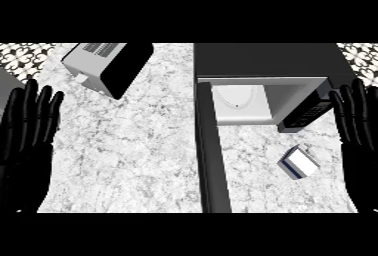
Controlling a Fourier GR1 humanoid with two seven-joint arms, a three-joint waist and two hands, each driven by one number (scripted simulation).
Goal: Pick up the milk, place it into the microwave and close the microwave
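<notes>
Both open hands [29,125] flank the microwave [258,75], milk [298,162] outside it.

milk [298,163] on counter [133,150]; microwave [258,95] door [210,150] open | both hands flat

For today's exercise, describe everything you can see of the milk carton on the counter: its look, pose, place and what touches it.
The milk carton is a small boxy pack, white on its broad face with a dark blue edge and a pale grey top end. It lies tilted on the marbled counter, in front of the open microwave and to the right of its swung-out door. Only the counter touches it; neither hand does.
</notes>
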